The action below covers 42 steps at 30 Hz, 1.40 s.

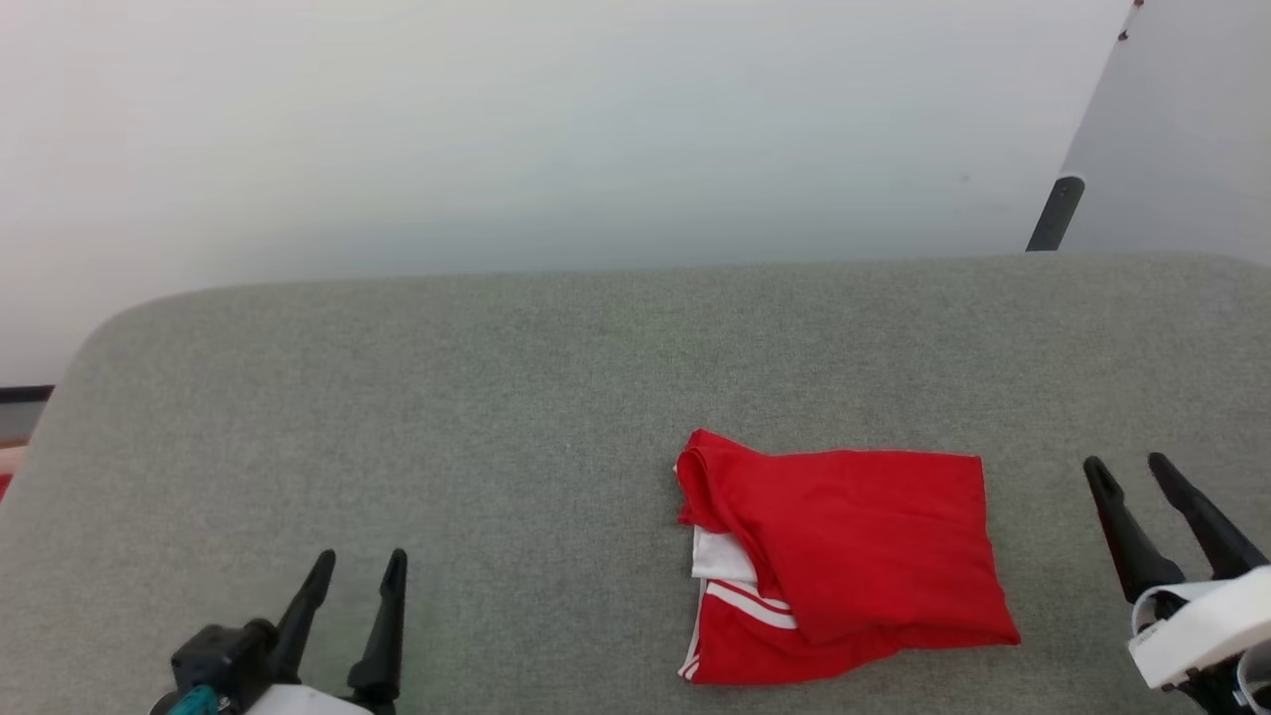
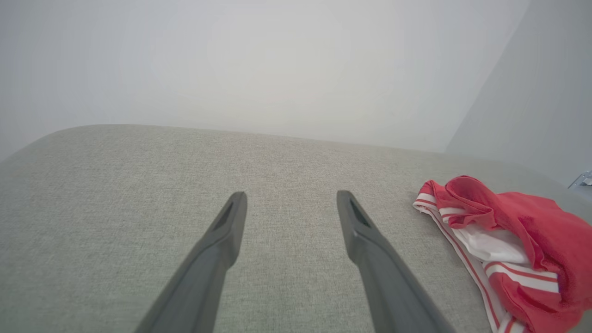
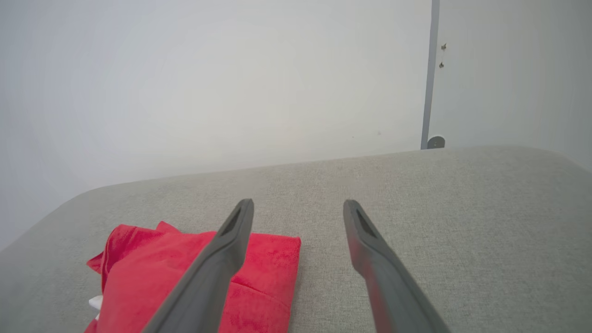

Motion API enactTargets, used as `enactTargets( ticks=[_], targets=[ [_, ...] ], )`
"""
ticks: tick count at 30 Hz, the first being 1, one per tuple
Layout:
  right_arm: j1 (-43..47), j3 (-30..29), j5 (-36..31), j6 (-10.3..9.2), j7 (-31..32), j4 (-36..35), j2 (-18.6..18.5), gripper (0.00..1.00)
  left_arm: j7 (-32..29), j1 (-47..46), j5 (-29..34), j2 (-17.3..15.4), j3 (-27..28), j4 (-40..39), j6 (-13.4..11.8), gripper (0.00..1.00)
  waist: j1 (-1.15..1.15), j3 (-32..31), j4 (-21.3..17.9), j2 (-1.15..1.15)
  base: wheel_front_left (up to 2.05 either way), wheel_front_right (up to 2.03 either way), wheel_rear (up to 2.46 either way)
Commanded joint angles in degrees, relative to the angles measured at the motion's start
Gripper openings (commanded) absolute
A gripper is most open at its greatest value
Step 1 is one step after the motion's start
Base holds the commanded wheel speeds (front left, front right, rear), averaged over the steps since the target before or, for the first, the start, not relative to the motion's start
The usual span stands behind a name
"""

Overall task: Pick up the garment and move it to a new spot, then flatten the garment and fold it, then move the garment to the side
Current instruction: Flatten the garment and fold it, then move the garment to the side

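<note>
The garment (image 1: 854, 546) lies folded into a compact red bundle on the grey fabric surface (image 1: 496, 397), right of centre, with a white sleeve and red-white striped trim peeking out at its left edge. My left gripper (image 1: 357, 566) stands open near the front left, well apart from it; the left wrist view has the garment (image 2: 508, 240) off to the right of the open fingers (image 2: 291, 196). My right gripper (image 1: 1130, 467) is open just right of the garment, nothing between its fingers. From the right wrist view the garment (image 3: 268, 273) lies low on the left, partly behind the left finger (image 3: 231, 245).
The padded surface ends in a rounded far edge against a pale wall (image 1: 496, 129). A dark post (image 1: 1055, 214) and a grey panel (image 1: 1182, 129) stand behind the far right corner. Bare fabric spreads to the left of the garment.
</note>
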<state>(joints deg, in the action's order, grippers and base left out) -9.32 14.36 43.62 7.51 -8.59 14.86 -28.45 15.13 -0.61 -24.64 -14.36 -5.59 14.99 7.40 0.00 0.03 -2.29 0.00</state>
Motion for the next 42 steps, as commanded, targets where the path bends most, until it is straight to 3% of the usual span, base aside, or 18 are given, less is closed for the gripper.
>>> enactTargets(
  ticks=[1,10,29,42],
  targets=[
    [1.03,-0.58,-0.8,-0.05,-1.34,0.14,0.35,1.0,-0.03,1.0,0.13,-0.2,0.45,-0.27,0.13,1.0,0.0,-0.66,-0.04,0.0,0.0,0.0,0.0],
    [5.58,-3.75,-5.49,-0.05,-3.96,-2.69,1.48,1.0,-0.03,5.36,2.57,-0.57,3.15,-4.34,-0.89,1.0,0.0,-2.74,0.85,0.0,0.0,0.0,0.0],
    [16.76,-15.01,-11.29,-0.05,0.63,-14.82,5.78,1.0,-0.03,13.74,4.04,-0.17,4.85,-14.33,-2.51,1.0,0.0,-2.64,2.32,0.0,0.0,0.0,0.0],
    [17.64,-16.69,-11.95,-0.05,2.59,-17.21,8.25,1.0,-0.43,13.96,3.63,-0.58,4.32,-15.79,-3.26,1.0,0.0,-2.63,2.44,0.0,0.0,0.0,0.0]
  ],
)
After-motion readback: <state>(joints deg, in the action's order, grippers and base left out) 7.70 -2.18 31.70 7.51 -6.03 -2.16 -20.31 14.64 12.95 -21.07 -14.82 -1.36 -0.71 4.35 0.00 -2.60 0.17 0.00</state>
